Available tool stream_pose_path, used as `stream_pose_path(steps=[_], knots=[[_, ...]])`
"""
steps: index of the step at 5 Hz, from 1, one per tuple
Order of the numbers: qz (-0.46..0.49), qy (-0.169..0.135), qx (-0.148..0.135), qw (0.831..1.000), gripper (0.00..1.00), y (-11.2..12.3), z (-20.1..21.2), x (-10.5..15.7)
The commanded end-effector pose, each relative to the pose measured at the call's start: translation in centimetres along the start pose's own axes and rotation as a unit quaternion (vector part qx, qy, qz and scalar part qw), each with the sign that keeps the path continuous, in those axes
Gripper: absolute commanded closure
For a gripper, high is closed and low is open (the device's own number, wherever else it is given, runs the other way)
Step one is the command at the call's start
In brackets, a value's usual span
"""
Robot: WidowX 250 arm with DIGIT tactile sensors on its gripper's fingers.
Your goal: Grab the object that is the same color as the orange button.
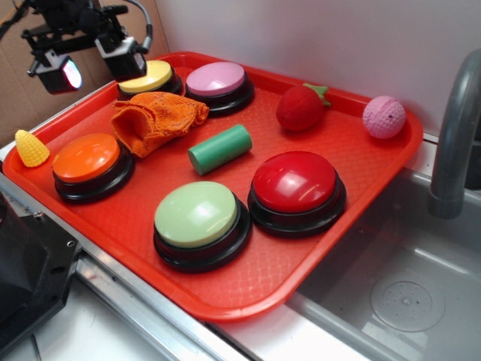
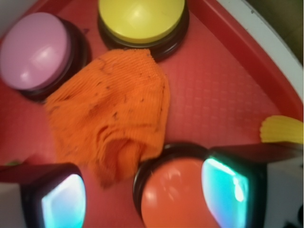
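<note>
Crowding the pouch: the orange mesh pouch (image 1: 156,120) lay on the red tray (image 1: 316,256), touching the yellow button (image 1: 150,77), just beside the pink button (image 1: 218,83), orange button (image 1: 88,162) and green cylinder (image 1: 219,148).
Fingers: the gripper (image 1: 92,64) hovered above, its fingers (image 2: 61,199) apart, holding nothing.

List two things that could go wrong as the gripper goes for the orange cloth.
The cloth lies against the yellow button and close to the orange button, so the open gripper may press one. The cloth is limp and wrinkled, so the fingers might pinch only a fold and lose it.
</note>
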State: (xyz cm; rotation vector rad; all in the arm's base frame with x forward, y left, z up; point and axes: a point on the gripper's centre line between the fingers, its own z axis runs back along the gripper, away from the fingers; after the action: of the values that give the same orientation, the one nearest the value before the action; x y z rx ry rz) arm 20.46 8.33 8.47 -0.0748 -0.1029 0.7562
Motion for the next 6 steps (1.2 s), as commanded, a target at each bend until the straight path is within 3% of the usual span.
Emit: stream_pose_path(steps=[1, 3, 4, 5, 6], knots=[[0.041, -0.025, 0.012, 0.999, 0.0, 0.5, -3.3, 2.5], [0.025, -0.011, 0.022, 0.999, 0.0, 0.3, -6.6, 2.3], [0.016, -0.009, 0.013, 1.0, 0.79, 0.2, -6.7, 2.2], [0.005, -0.006, -0.001, 1.0, 1.0, -0.1, -6.2, 2.1], [-0.008, -0.008, -0.012, 1.0, 1.0, -0.9, -5.0, 1.9]])
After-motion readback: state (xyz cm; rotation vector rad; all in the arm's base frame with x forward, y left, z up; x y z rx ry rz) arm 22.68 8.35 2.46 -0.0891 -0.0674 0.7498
